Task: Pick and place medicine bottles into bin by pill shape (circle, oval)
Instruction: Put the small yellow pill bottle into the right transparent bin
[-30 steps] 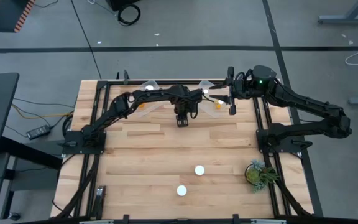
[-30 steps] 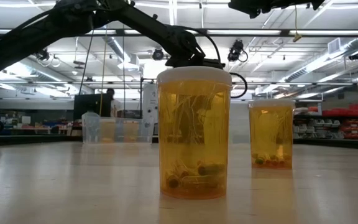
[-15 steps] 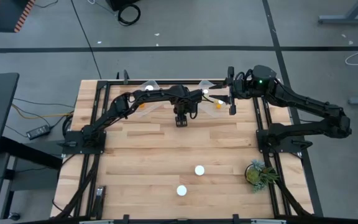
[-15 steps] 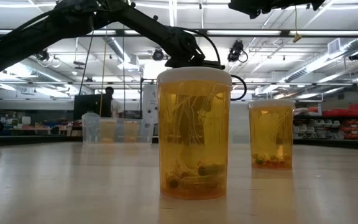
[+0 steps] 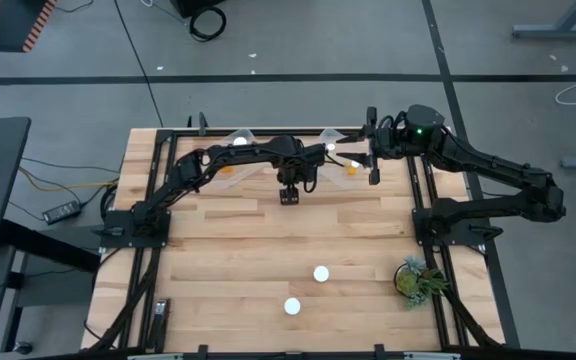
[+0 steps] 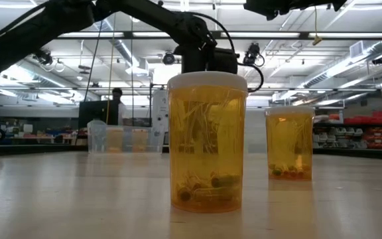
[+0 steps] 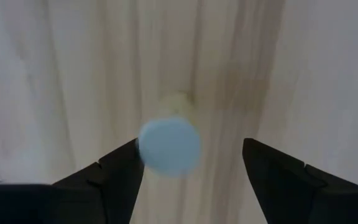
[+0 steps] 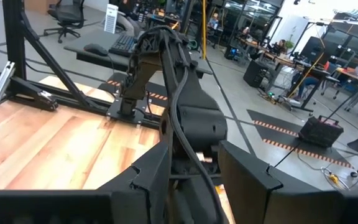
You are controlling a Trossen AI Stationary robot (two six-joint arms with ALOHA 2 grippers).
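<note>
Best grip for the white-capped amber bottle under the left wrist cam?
From straight above, around the round white cap. The bottle stands upright on the wooden table, cap facing up. Left gripper fingers are open astride it; close across the cap's sides.

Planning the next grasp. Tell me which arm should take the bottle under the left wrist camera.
Left. Its open end effector hangs directly over that bottle, the white cap between its fingers. The right end effector is parked at the table's far edge near the bins, away from it.
</note>
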